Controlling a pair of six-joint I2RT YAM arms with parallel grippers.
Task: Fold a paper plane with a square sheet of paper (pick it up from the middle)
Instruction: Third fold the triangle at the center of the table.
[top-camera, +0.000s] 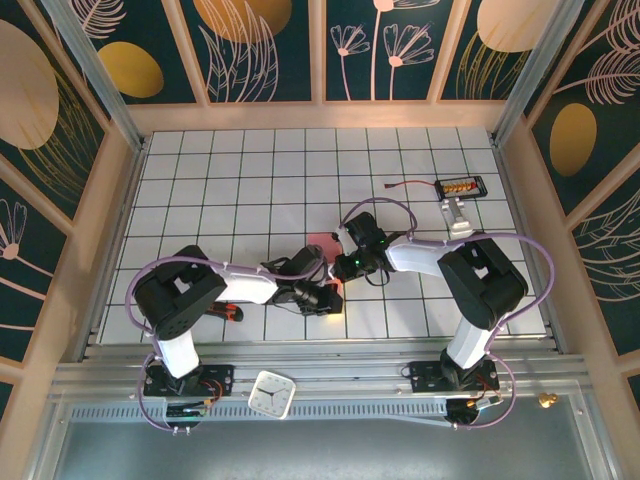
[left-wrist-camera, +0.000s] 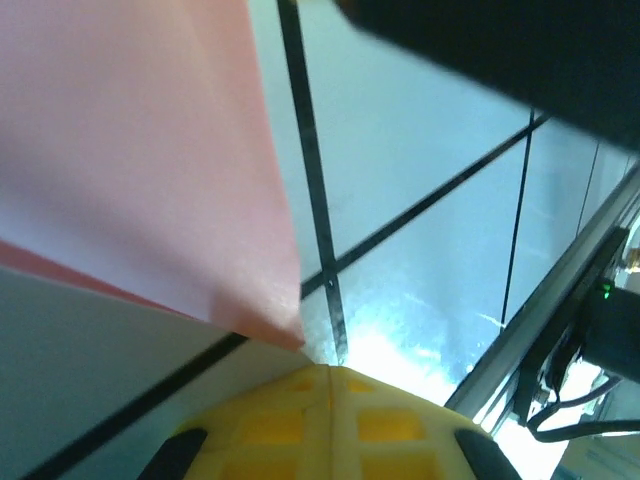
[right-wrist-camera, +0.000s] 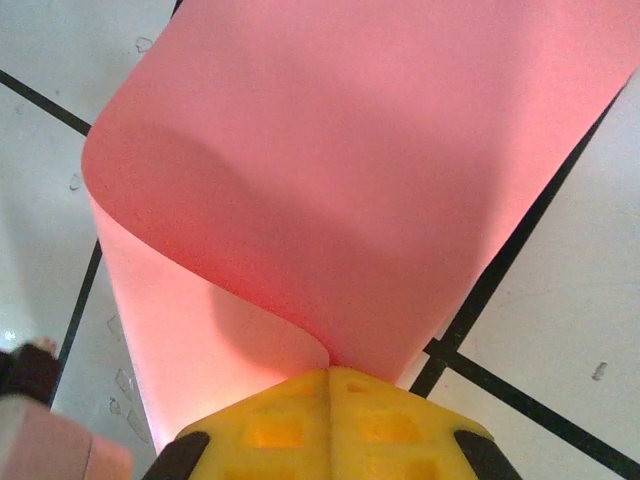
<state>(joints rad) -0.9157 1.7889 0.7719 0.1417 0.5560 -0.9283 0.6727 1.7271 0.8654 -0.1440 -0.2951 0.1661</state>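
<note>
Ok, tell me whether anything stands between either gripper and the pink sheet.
Nothing visible does. The right gripper is shut on the square sheet of paper, which curls away from it. The left gripper is shut with the sheet's corner right at its tips; grip unclear.

I'm running a robotics lab cell. The surface (top-camera: 250, 170) is a white board ruled in a black grid, boxed in on three sides by wood-framed panels (top-camera: 262, 50) printed in dark teal with gold discs and pink flower outlines. Aluminium rails (top-camera: 330, 378) run along its near edge, where the left arm (top-camera: 180, 295) and right arm (top-camera: 482, 280) are bolted, trailing purple cables (top-camera: 545, 262). A bare circuit board (top-camera: 462, 186) lies near the far right corner. A small white clock (top-camera: 271, 393) sits on the metal shelf (top-camera: 400, 440) beyond the near edge.
</note>
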